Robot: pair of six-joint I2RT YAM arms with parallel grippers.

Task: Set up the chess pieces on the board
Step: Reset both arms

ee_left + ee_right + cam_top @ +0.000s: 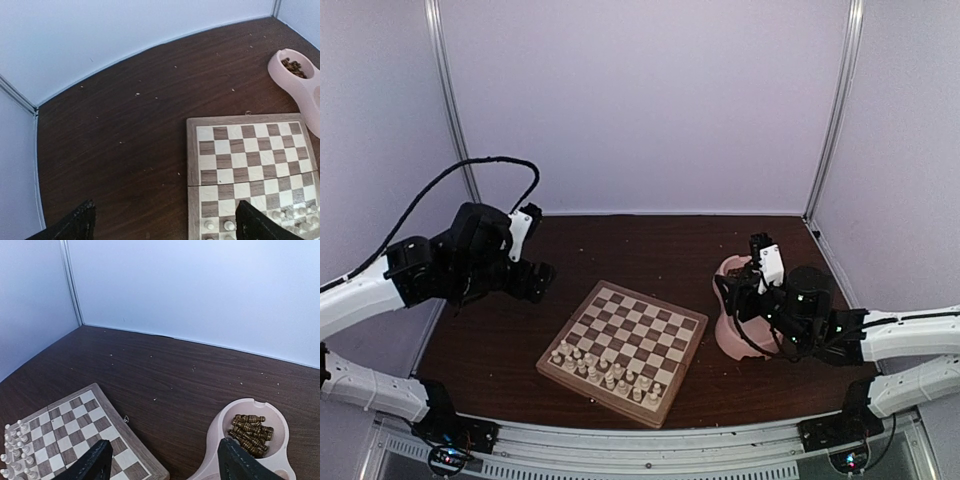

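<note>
The board (647, 322) lies in the middle of the table. Several cream chess pieces (607, 372) stand in its two nearest rows, and the rest of its squares are bare. My left gripper (536, 279) hangs left of the board, above the dark table. In the left wrist view the left gripper (165, 227) is open wide with nothing between its fingertips, and the board (235, 150) with a few chess pieces (220, 226) lies to its right. My right gripper (744, 290) hovers by the pink bowl. The right gripper (165, 465) is open and empty, with the board (75, 420) and chess pieces (15, 445) to its left.
A pink double bowl (730, 335) stands right of the board. One compartment of the pink bowl (222, 417) holds several dark brown pieces (250, 432). Pale walls and metal corner posts enclose the table on three sides. Small crumbs dot the wood.
</note>
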